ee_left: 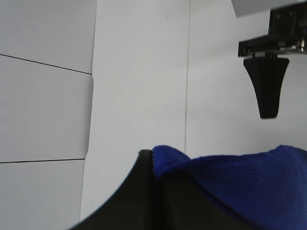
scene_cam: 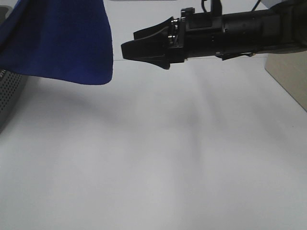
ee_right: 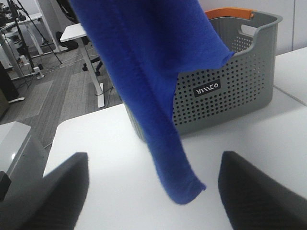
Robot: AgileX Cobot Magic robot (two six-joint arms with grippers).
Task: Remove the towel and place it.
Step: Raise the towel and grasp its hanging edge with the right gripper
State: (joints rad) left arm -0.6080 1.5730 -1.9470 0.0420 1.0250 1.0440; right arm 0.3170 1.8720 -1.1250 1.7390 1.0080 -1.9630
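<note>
Above the table (scene_cam: pixel 153 167), left gripper (ee_left: pixel 152 160) clamps the towel (scene_cam: pixel 62 43) aloft; right gripper (scene_cam: pixel 128 42) points level, agape.

Black cylindrical arm (scene_cam: pixel 240 31) (tapered gripper (scene_cam: pixel 130 43)).

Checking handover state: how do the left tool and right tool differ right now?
Left tool is shut, pinching the towel at its edge; right tool is open and empty. Left tool carries the towel hanging; right tool faces it, not touching. Both have black fingers.
</note>
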